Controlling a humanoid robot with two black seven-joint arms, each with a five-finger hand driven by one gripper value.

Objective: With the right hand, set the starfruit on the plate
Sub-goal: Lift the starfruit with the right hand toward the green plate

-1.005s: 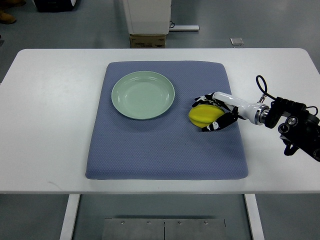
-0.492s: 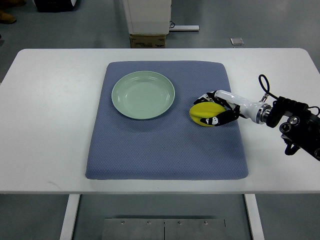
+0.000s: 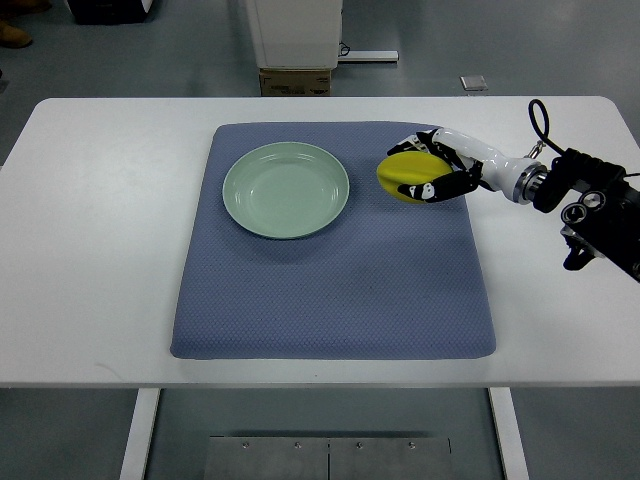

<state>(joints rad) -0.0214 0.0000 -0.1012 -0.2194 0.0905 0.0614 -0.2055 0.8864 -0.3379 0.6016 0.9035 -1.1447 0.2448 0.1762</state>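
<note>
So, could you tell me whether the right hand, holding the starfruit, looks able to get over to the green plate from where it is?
Probably yes. The right hand grips the starfruit just to the right of the plate, and only bare blue mat lies between them, with nothing in the way.

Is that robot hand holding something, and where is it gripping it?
Yes: the right hand holds the yellow starfruit, fingers wrapped around its right side.

Bright, even overhead light; soft faint shadows; mild glare on white table (image 3: 110, 240); image sharp throughout.
</note>
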